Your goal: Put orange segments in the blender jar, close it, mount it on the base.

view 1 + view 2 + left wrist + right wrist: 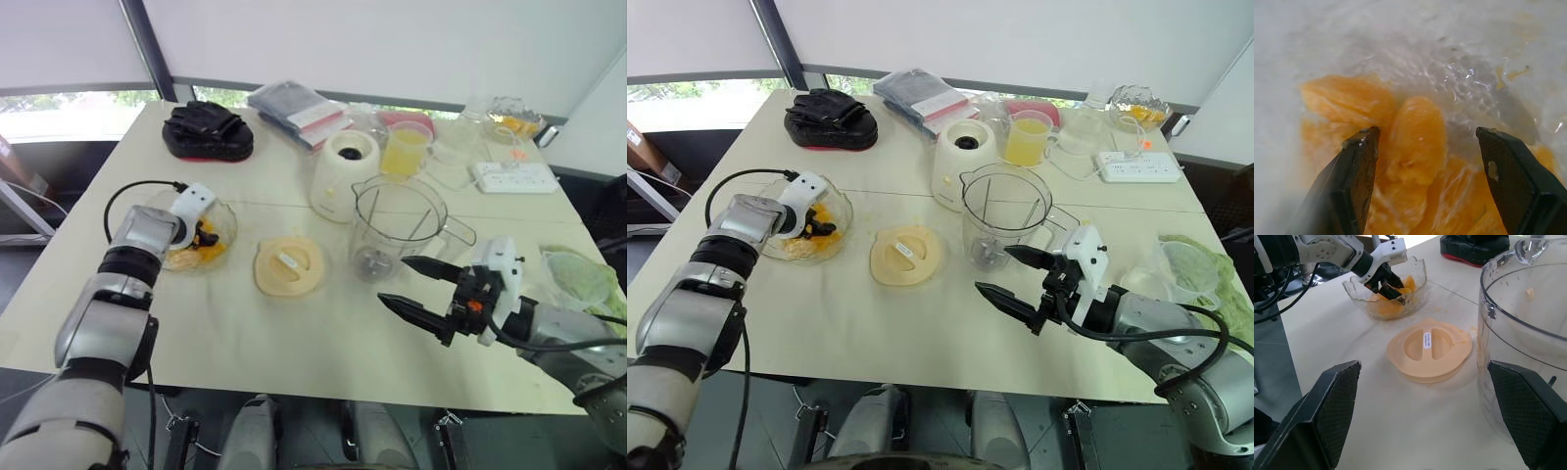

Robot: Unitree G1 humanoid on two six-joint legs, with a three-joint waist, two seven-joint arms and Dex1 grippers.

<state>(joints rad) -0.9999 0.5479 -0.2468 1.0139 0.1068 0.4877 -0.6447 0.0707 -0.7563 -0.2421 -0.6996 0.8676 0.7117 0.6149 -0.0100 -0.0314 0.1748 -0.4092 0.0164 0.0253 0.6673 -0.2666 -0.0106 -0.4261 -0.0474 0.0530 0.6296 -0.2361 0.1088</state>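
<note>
Orange segments (1415, 142) lie in a clear glass bowl (223, 217) at the table's left. My left gripper (204, 236) is down inside the bowl, open, its fingers (1354, 166) on either side of one segment. The clear blender jar (397, 227) stands empty and upright mid-table, with its cream lid (288, 264) flat on the table between it and the bowl. The white blender base (343, 174) sits just behind the jar. My right gripper (419, 289) hovers open over the table in front of the jar, holding nothing.
A black glove-like bundle (208, 130) and a packet (299, 113) lie at the back left. A cup of orange juice (404, 152), glassware (509, 117) and a power strip (514, 176) fill the back right. A green cloth (578, 279) lies at the right edge.
</note>
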